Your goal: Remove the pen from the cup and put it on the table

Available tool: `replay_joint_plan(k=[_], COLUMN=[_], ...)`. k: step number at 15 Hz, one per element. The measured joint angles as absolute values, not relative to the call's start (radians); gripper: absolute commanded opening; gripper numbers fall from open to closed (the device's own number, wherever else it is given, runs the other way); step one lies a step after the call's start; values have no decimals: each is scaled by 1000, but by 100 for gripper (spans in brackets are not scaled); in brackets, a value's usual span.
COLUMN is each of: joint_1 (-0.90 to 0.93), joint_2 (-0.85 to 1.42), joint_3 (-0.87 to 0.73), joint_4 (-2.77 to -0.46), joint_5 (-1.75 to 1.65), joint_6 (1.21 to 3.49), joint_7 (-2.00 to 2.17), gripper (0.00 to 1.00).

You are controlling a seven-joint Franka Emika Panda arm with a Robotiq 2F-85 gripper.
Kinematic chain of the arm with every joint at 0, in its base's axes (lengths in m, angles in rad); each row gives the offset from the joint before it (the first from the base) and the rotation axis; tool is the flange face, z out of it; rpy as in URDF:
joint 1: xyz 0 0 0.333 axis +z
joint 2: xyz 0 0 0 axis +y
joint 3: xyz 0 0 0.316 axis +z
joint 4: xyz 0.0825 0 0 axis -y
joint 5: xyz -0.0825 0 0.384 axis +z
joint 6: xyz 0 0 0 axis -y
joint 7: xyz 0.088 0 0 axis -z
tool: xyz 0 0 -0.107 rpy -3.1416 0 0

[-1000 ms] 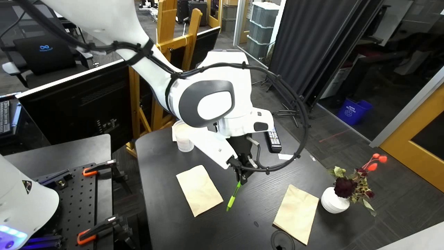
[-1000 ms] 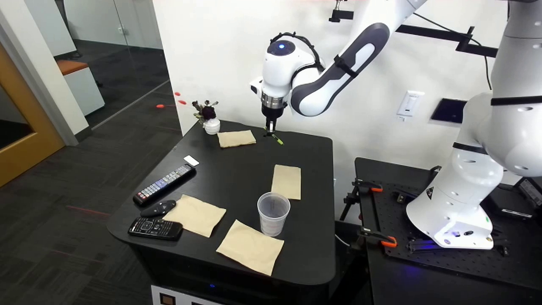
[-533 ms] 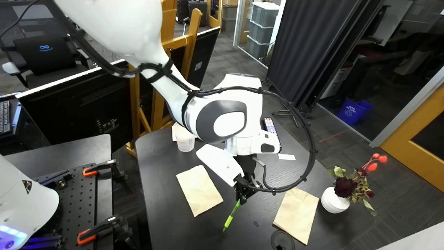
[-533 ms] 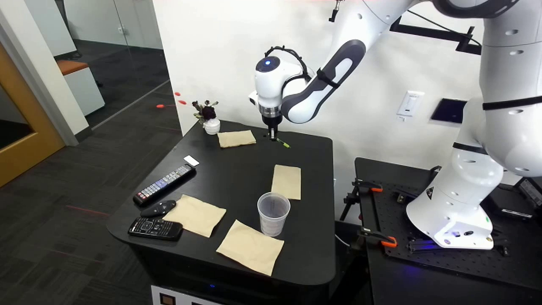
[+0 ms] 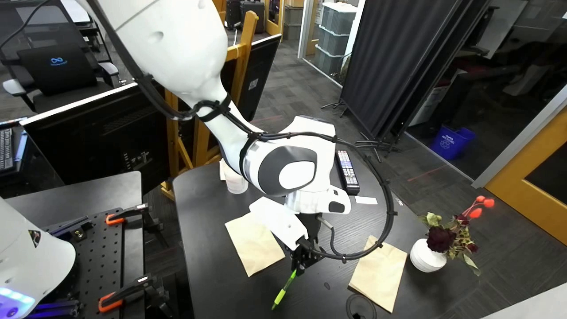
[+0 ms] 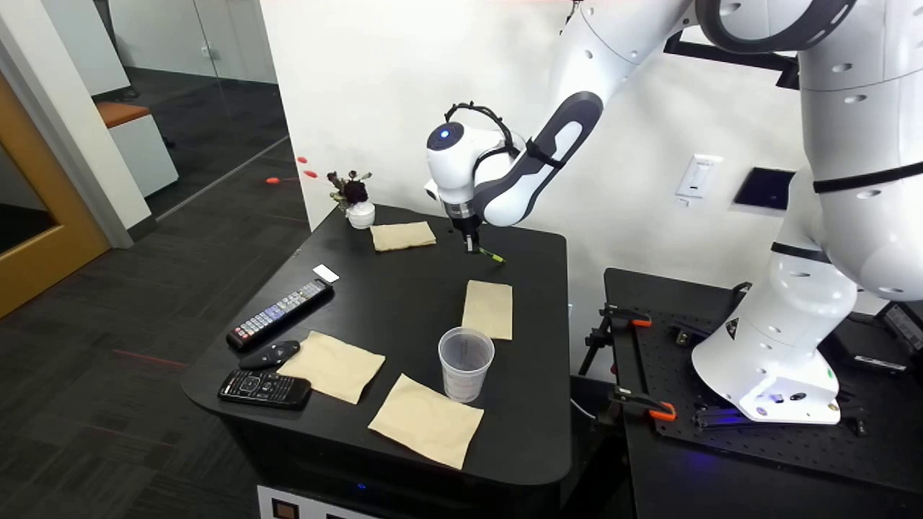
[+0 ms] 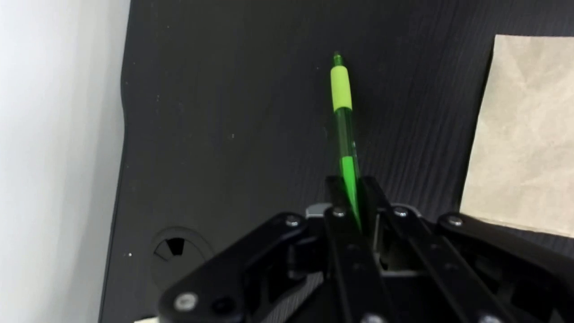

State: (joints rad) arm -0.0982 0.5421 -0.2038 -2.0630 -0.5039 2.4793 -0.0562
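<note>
Pen [image 7: 344, 128]: thin, see-thru green barrel, yellow-green grip sleeve; over matte blk table [image 7: 242, 98], contact can't tell. Wide gap to table edge, wrist-view L. Tip points away fr. gripper [image 7: 352, 184]; long axis slants down-frame, both ext. views. Fingers clenched on pen's rear. Tan paper [image 7: 522, 134] apart, wrist-view R; translucent cup [image 6: 464, 378] upright, well off.

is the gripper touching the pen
Touching. The wrist view shows the gripper holding the pen, its jaws closed on either side of the pen's green end.
</note>
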Motion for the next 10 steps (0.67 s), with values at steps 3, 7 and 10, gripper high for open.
replay_joint_plan(k=[3, 7, 10], joint_1=[-96, -95, -96], joint_2=[552, 557, 559], joint_3=[-204, -204, -203], joint_4=[-2053, -2051, -2051], joint_5=[-504, -504, -504], joint_6=[2453, 2450, 2450], joint_7=[-57, -57, -57], gripper=[52, 83, 99])
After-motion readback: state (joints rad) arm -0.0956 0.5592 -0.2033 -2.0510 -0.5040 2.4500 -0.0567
